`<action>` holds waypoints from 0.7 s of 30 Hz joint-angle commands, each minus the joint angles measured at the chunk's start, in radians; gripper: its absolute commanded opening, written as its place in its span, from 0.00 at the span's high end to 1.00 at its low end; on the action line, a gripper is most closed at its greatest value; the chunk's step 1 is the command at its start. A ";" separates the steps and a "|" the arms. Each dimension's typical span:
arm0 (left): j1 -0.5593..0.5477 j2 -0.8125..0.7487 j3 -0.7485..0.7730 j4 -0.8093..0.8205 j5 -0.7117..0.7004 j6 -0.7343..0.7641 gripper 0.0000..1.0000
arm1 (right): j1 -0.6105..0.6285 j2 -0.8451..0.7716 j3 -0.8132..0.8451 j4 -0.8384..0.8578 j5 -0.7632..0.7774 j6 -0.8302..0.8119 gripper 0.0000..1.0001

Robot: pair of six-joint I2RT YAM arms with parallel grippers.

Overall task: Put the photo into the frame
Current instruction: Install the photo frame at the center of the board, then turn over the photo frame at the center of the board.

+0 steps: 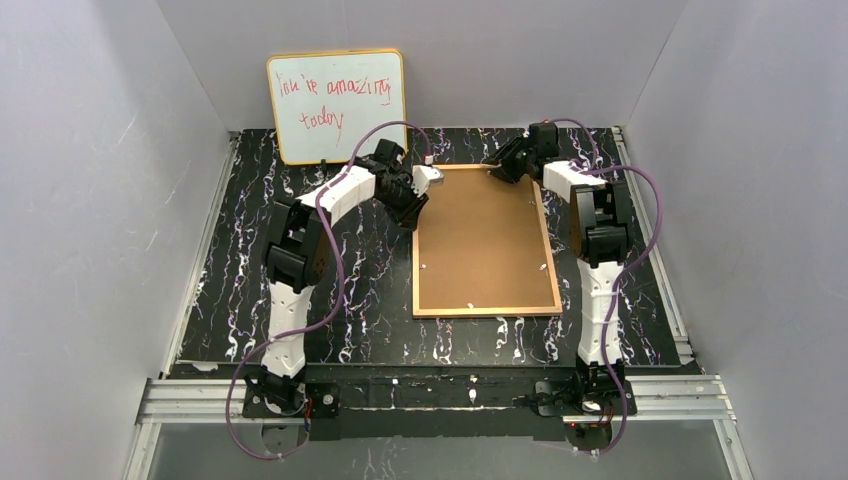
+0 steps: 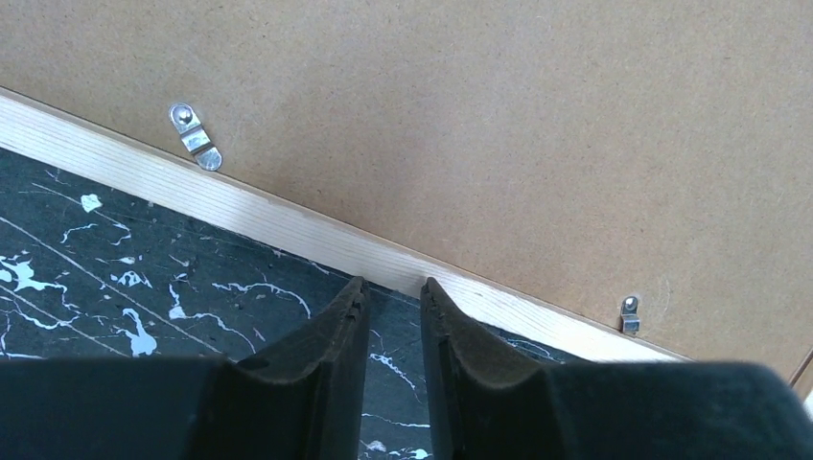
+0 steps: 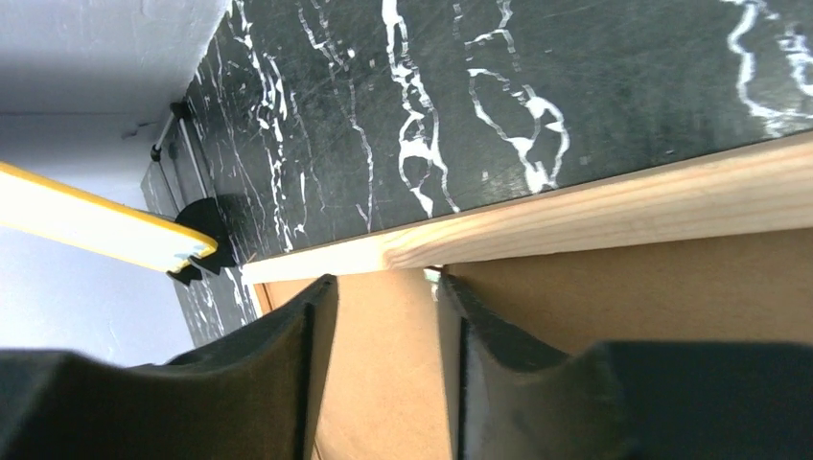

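Note:
The frame (image 1: 485, 240) lies face down on the black marbled table, its brown fibreboard back up and its golden-wood rim around it. My left gripper (image 1: 416, 210) is at the frame's left rail near the far corner. In the left wrist view the left gripper (image 2: 393, 285) has its fingertips at the rail (image 2: 288, 225), a narrow empty gap between them. My right gripper (image 1: 495, 172) hovers at the far rail. In the right wrist view the right gripper (image 3: 383, 280) is open over the fibreboard (image 3: 383, 364), holding nothing. The photo is not in view.
A yellow-rimmed whiteboard (image 1: 337, 105) with red handwriting leans on the back wall, left of centre; its edge shows in the right wrist view (image 3: 96, 225). Small metal clips (image 2: 195, 137) hold the back along the rails. Grey walls enclose the table on three sides.

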 commanded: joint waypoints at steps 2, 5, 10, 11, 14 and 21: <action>0.024 0.109 -0.048 -0.167 -0.122 0.032 0.79 | 0.030 -0.144 0.006 -0.153 0.113 -0.139 0.36; 0.086 0.037 -0.007 -0.219 -0.034 0.001 0.65 | 0.044 -0.243 -0.004 -0.218 0.175 -0.205 0.26; 0.221 -0.130 0.023 -0.310 0.124 -0.018 0.32 | 0.228 -0.347 -0.001 -0.381 0.365 -0.342 0.17; 0.248 -0.159 0.026 -0.330 0.141 -0.016 0.26 | 0.283 -0.340 0.030 -0.438 0.412 -0.364 0.16; 0.333 -0.255 0.004 -0.374 0.178 -0.007 0.02 | 0.445 -0.288 0.132 -0.594 0.563 -0.394 0.14; 0.557 -0.465 -0.162 -0.359 0.149 -0.008 0.02 | 0.651 -0.172 0.264 -0.750 0.719 -0.374 0.22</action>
